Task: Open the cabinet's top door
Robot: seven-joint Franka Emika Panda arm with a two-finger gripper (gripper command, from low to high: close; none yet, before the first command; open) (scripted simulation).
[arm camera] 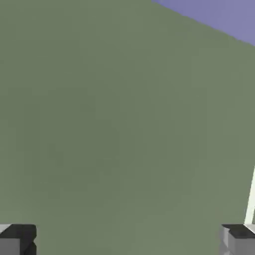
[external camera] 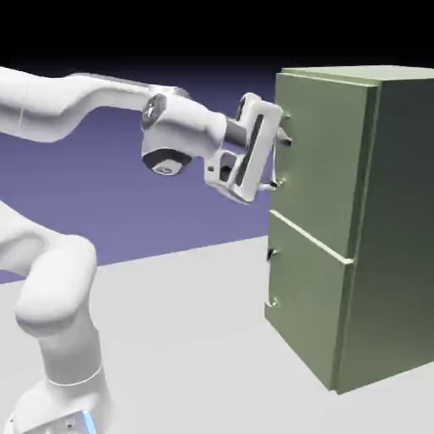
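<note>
Parted wide at the small grey fingertips [arm camera: 19, 241], released, with no grip on anything visible in the hand view. Up at the tall boxy olive-green cabinet [external camera: 398, 212] now, with the white two-finger gripper [external camera: 277, 162] right beside the slim curved metal handle [external camera: 275, 153]. On the cabinet's upper front, above the shorter green lower door [external camera: 307, 301], the larger flat olive-green top door [external camera: 324, 161], apparently shut. Hard to tell from here whether touching the handle or just short of it.

Likely step in hand: settling onto that bar. Careful with the angle! Best to get one fingertip on each side of the bar, not both strung along its length, before any squeeze. Worth checking the pale strip [arm camera: 251, 199] near the hand view's right fingertip; impossible to say whether handle or door seam. Ease in gently, without jabbing the green panel, then close firmly around the metal, away from the curved ends.

And the pull? Slow to begin with, outward from the cabinet front, then round along the door's swing, turning the wrist with it. Too straight a tug, and likely to slip off.
</note>
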